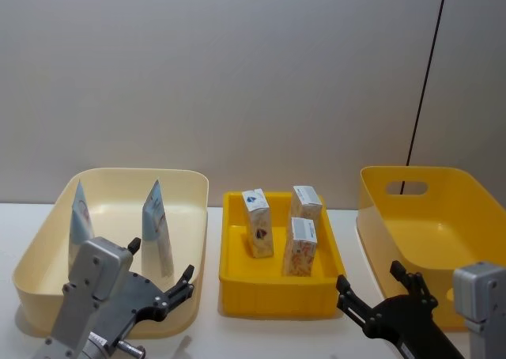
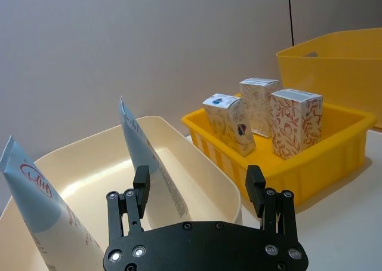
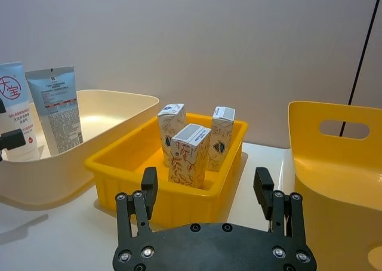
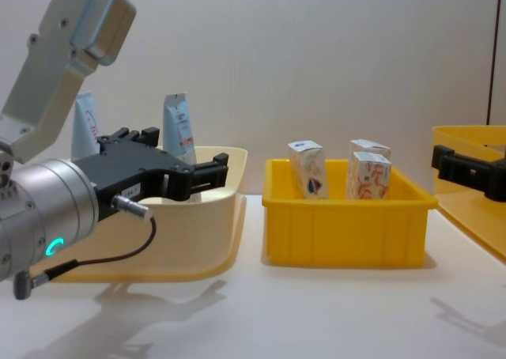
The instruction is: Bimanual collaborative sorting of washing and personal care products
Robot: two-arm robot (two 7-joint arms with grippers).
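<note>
Two pale-blue tubes [image 1: 79, 217] [image 1: 158, 217] stand upright in the cream bin [image 1: 142, 171] on the left. Three small white cartons [image 1: 258, 221] [image 1: 304, 205] [image 1: 300, 244] stand in the low yellow tray [image 1: 277, 300] at the centre. My left gripper [image 1: 162, 262] hovers open at the near side of the cream bin, holding nothing. In the left wrist view the farther tube rises just beyond the left gripper [image 2: 198, 178]. My right gripper [image 1: 368, 276] is open and empty, low between the tray and the right bin; from its wrist, the right gripper [image 3: 205, 178] faces the cartons [image 3: 188, 151].
A large deep yellow bin [image 1: 411, 232] with a handle cutout stands at the right, and nothing shows inside it. A grey wall runs behind the white table [image 1: 213, 335], with a thin dark cable down its right side.
</note>
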